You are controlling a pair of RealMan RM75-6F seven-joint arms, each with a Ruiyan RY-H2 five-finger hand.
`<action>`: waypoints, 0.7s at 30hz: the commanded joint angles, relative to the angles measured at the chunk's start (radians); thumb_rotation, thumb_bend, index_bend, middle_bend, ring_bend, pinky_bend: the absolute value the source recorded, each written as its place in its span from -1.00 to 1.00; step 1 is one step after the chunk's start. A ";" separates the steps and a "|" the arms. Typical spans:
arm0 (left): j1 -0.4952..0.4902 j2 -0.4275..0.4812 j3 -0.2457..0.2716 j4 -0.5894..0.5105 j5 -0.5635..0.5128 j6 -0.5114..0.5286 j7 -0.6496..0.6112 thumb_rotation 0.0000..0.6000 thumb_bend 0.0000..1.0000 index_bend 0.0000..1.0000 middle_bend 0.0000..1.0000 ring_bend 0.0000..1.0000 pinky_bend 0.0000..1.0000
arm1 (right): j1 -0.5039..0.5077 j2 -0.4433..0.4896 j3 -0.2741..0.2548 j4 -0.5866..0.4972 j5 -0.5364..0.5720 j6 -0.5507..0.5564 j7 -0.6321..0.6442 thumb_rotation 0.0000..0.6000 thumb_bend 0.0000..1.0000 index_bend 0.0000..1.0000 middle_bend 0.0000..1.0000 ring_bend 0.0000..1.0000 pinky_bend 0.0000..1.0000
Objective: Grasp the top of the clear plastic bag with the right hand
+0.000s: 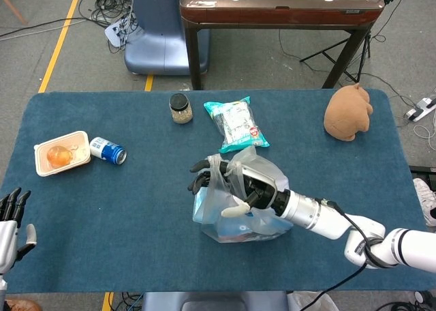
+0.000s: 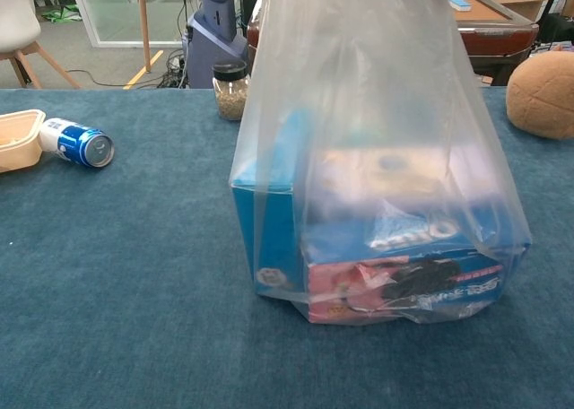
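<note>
1. In the chest view the top of the clear plastic bag (image 2: 377, 149) is running out of the frame, so the right hand is not showing there; only the film and the blurred cookie boxes (image 2: 395, 265) inside it are showing.
2. In the head view the right hand (image 1: 235, 188) is sitting at the bag's (image 1: 238, 202) gathered top, its dark fingers (image 1: 199, 174) curling over the far-left edge of the film and its pale thumb lying across the near side, so it is grasping the bag's top.
3. The right forearm is reaching in from the lower right edge, high over the blue bench (image 1: 136, 215), with part of the arm cut off by the frame.
4. The left hand (image 1: 12, 222) is showing only partly at the lower left corner, fingers apart and pointing up, holding nothing.
5. Beyond the right hand a teal snack packet (image 1: 236, 125) and a small jar (image 1: 180, 108) are lying; far to its left a blue can (image 1: 107, 150) and a food tray (image 1: 62, 153); to its far right a brown plush toy (image 1: 348, 112).
</note>
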 commanded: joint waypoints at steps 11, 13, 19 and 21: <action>0.005 0.006 0.002 -0.002 0.002 0.002 -0.006 1.00 0.14 -1.00 -1.00 -1.00 -1.00 | 0.051 -0.052 0.006 0.140 0.007 -0.006 0.464 1.00 -0.79 0.19 0.34 0.19 0.25; 0.004 0.006 0.002 -0.002 0.001 0.000 -0.004 1.00 0.14 -1.00 -1.00 -1.00 -1.00 | 0.059 -0.051 0.006 0.157 0.010 -0.013 0.506 1.00 -0.66 0.24 0.40 0.27 0.37; 0.005 0.005 0.001 0.000 0.000 0.000 -0.005 1.00 0.14 -1.00 -1.00 -1.00 -1.00 | 0.087 -0.024 0.017 0.148 0.031 -0.059 0.529 1.00 -0.27 0.47 0.61 0.60 0.68; 0.006 0.005 0.002 0.000 0.000 0.000 -0.005 1.00 0.14 -1.00 -1.00 -1.00 -1.00 | 0.094 -0.008 0.025 0.130 0.036 -0.069 0.522 1.00 -0.19 0.53 0.66 0.68 0.73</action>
